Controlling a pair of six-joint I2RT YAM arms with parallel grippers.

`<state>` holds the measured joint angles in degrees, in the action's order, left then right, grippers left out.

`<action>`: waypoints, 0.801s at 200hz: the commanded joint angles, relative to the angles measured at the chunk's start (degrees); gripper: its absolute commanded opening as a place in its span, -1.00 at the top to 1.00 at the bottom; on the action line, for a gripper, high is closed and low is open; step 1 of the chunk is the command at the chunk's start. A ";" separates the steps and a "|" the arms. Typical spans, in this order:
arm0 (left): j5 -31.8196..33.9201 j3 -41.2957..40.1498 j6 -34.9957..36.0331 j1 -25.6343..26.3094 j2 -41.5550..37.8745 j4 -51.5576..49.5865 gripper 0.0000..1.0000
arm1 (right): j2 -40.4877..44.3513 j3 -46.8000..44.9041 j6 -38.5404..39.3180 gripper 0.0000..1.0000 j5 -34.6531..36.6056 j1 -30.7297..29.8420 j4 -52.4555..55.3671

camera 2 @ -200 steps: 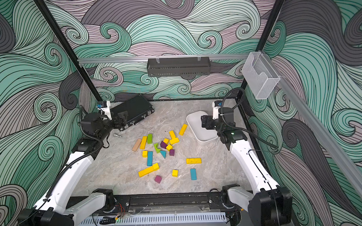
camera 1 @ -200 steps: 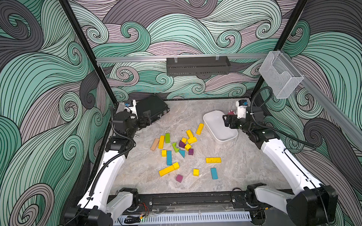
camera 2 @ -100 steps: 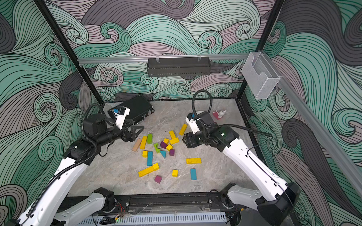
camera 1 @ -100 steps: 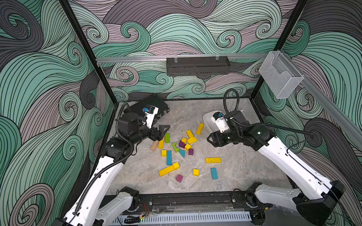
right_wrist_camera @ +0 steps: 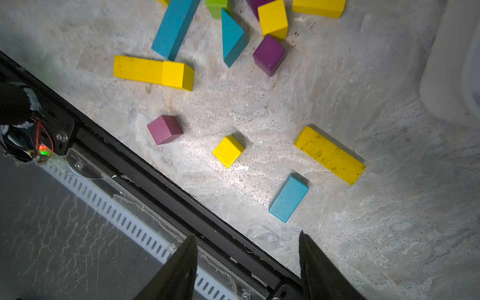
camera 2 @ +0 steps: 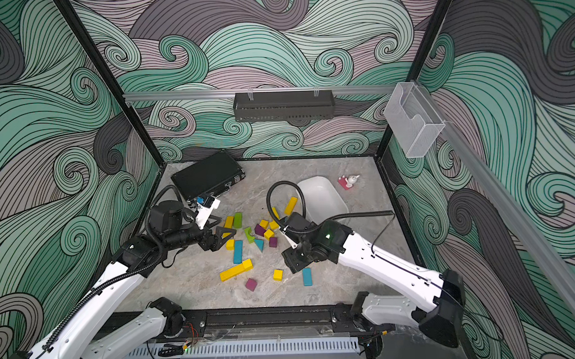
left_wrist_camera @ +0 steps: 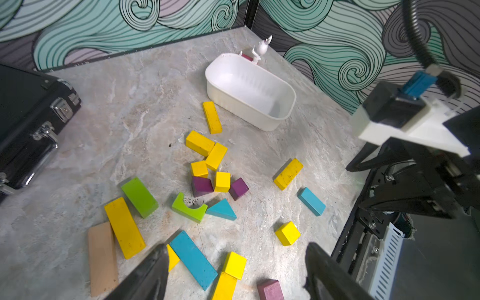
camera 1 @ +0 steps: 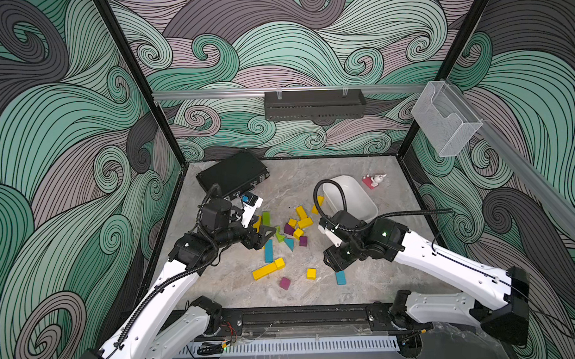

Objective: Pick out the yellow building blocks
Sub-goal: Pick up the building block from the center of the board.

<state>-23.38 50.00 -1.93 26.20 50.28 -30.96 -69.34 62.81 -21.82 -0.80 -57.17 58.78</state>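
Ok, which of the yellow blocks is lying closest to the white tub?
The long yellow bar beside the white tub, just off its wall near one end. The other yellow blocks sit farther out in the central cluster or toward the front rail.

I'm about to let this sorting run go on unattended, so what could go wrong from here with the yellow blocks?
1. The yellow cube sits tight between two purple cubes, so closing on it could drag a purple one along.
2. The yellow long bar lies against the tan bar and a lime-green block; a similar-coloured wrong pick seems possible.
3. Both arms crowd the same pile; the left gripper and right gripper might collide.
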 commanded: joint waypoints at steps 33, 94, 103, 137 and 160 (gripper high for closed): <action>0.92 -1.84 -0.24 3.16 2.93 -1.34 -0.61 | -3.27 -1.62 -2.74 -0.24 3.15 -3.40 -4.39; 1.75 -1.13 3.69 4.50 1.13 -8.02 -0.61 | -3.98 -3.84 -1.27 -0.26 3.99 -3.48 -6.64; 2.58 -1.13 3.61 4.57 0.84 -8.97 -0.61 | -3.88 -4.10 -1.08 -0.25 4.13 -3.48 -6.92; 4.66 -3.30 2.31 5.04 -0.30 -8.51 -0.61 | -4.93 -5.36 -0.72 -0.16 3.08 -3.45 -9.24; 6.47 -3.48 2.82 5.18 -0.09 -8.00 -0.61 | -6.93 -5.67 -1.04 -0.14 1.63 -3.47 -11.10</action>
<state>-19.81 46.65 0.56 30.92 50.65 -37.85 -74.50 57.69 -22.85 1.45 -60.31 50.35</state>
